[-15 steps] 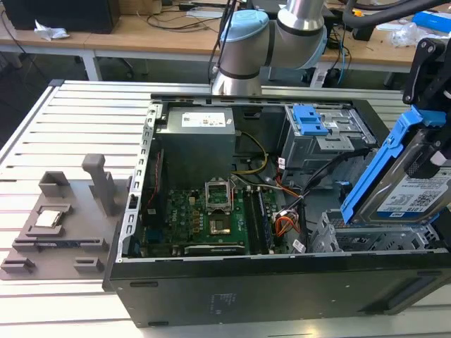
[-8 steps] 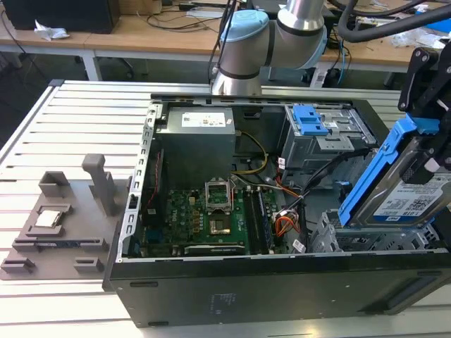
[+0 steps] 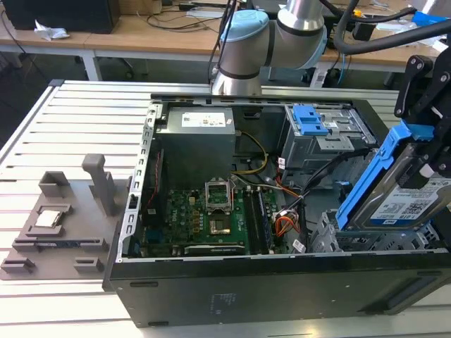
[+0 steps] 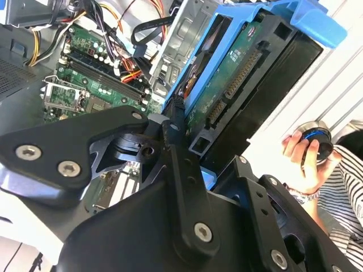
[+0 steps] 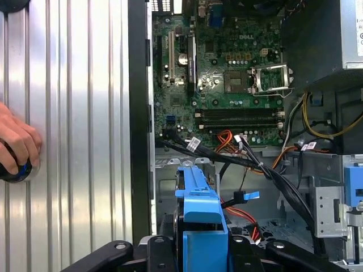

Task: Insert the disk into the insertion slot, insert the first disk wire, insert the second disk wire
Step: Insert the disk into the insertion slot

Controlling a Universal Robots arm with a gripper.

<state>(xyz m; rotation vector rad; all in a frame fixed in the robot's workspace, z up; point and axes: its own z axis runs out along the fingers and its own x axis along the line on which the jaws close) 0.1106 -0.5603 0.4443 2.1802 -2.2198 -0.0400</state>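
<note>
Disk tilted, label showing, clamped in your gripper, jaws narrowed onto its blue-framed sides; you hold its lower end near insertion slot at exterior view's right, not yet seated

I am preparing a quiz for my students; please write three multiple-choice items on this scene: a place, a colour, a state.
1. Where is the disk?
A. flat on the motherboard
B. above the insertion slot
C. on the table outside the case

2. What colour is its caddy?
A. red
B. blue
C. green

3. How is the gripper?
A. open
B. shut on the disk
C. shut on a wire

Answers: 1 B, it hangs tilted over the slot at the exterior view's right; 2 B, the frame is bright blue; 3 B, it clamps the caddy's sides.
</note>
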